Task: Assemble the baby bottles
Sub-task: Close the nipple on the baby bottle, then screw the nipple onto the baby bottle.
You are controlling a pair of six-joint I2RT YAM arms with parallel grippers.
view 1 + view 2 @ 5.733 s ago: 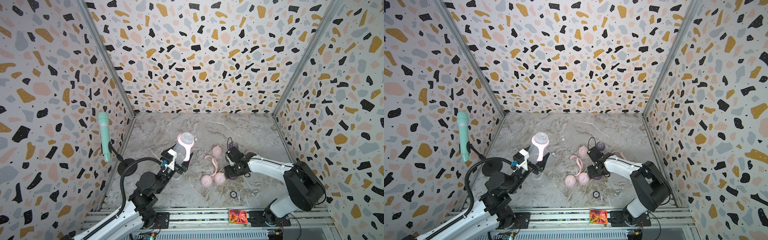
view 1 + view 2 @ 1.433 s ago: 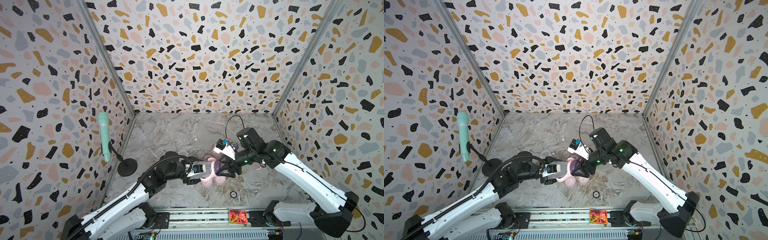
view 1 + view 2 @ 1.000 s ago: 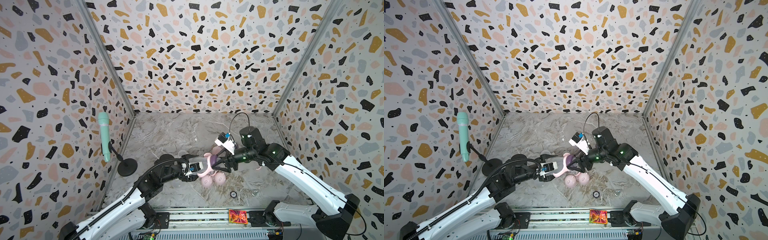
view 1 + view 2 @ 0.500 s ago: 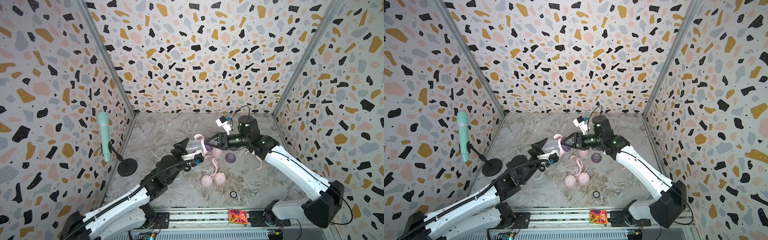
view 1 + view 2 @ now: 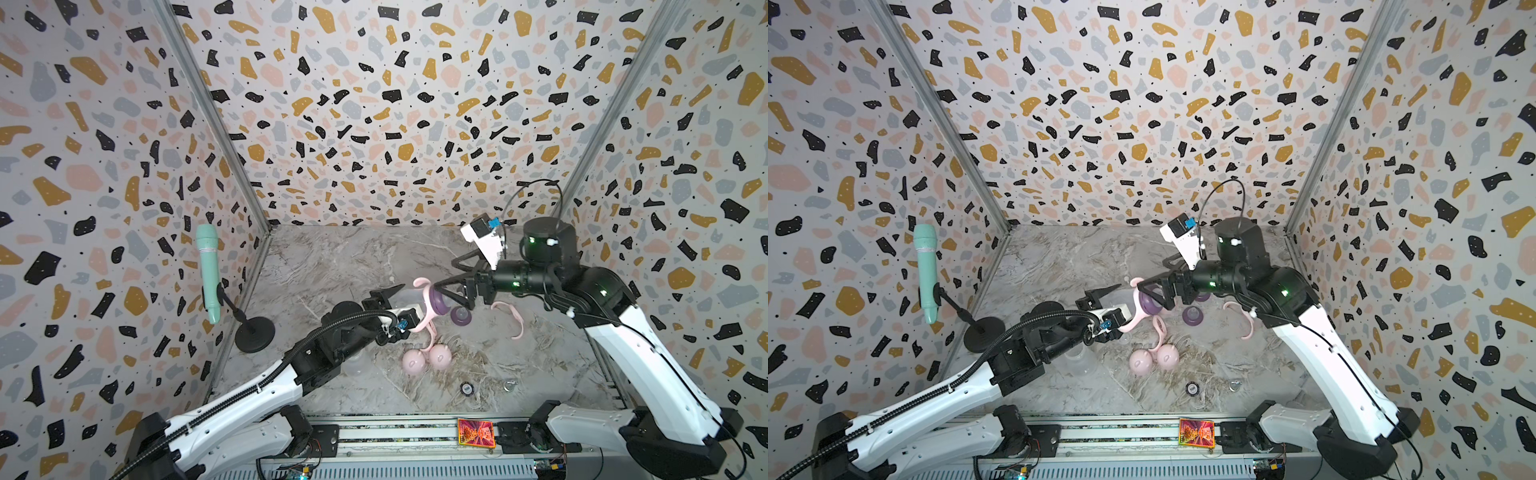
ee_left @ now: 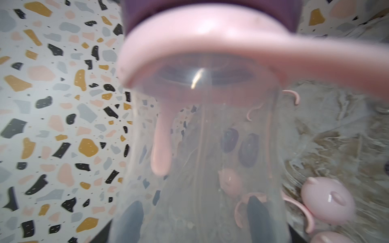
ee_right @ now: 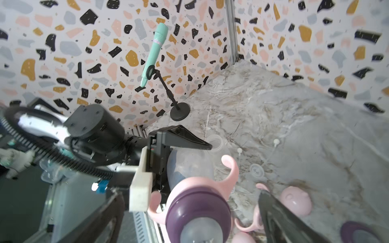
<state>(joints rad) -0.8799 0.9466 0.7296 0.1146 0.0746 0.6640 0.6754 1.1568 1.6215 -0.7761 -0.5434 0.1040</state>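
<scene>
One of the baby bottles point(image 5: 401, 300), clear, is held tilted above the floor, and my left gripper point(image 5: 405, 299) is shut on its body. It carries a pink two-handled ring point(image 5: 424, 309) and a purple teat collar point(image 5: 438, 301). My right gripper point(image 5: 446, 297) is open, its jaws standing on either side of the collar without touching it. In the right wrist view the collar point(image 7: 197, 210) sits between wide-apart fingers point(image 7: 280, 218). The left wrist view shows the bottle point(image 6: 210, 157) between both fingers point(image 6: 256, 214). No cap is on it.
On the marble floor lie two loose purple collars point(image 5: 460, 316), pink handle rings point(image 5: 511, 316), three pink dome caps point(image 5: 413, 361), a clear bottle point(image 5: 1079, 357), a small black disc point(image 5: 466, 388) and a metal ring point(image 5: 508, 385). A mint-green microphone point(image 5: 208, 274) stands by the left wall.
My right arm rose, while my left moved the bottle sideways and slightly down. Within the last half second my right gripper's jaws opened off the purple collar, while the left kept its hold.
</scene>
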